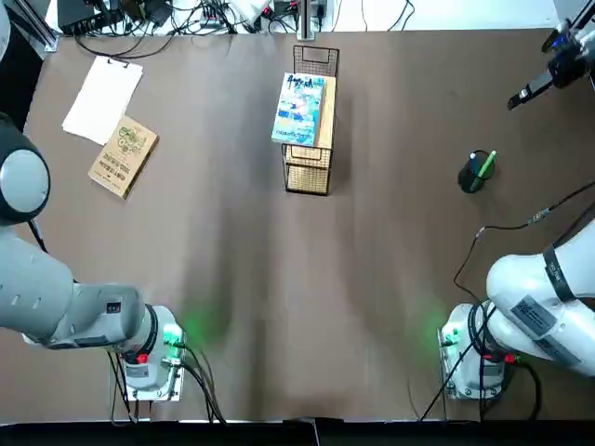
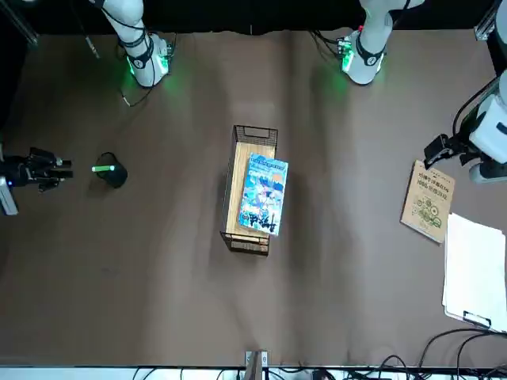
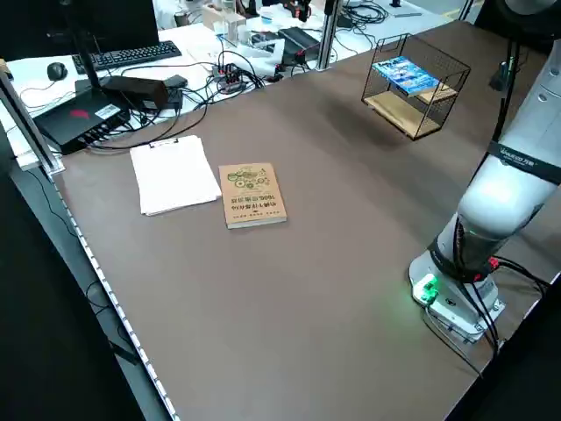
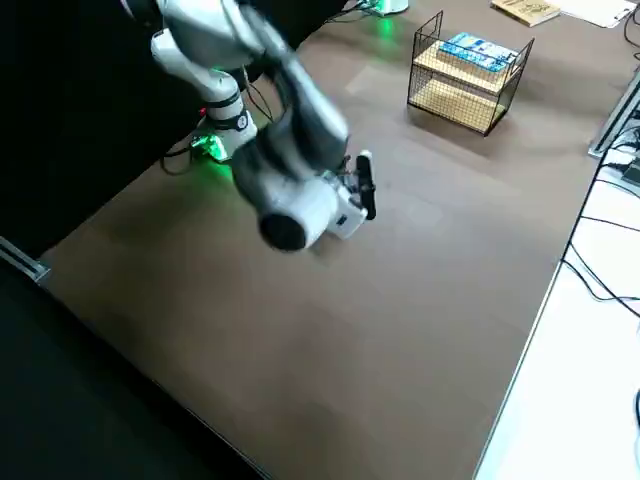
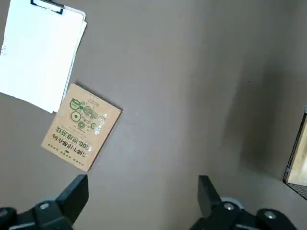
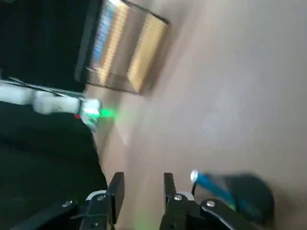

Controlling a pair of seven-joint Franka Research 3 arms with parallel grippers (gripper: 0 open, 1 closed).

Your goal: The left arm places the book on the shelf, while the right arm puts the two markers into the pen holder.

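Looks like just the backing-off step — book (image 1: 297,109)'s on the shelf (image 1: 307,167), both markers (image 1: 487,163) in the holder (image 1: 470,178) right of it — so keep the wide left fingers (image 5: 144,179) and part-open right fingers (image 6: 144,177), both empty, well clear.

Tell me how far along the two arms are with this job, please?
It looks finished: the book lies on the shelf, and both markers stand in the pen holder. The right gripper, open near the holder, has nothing in hand.
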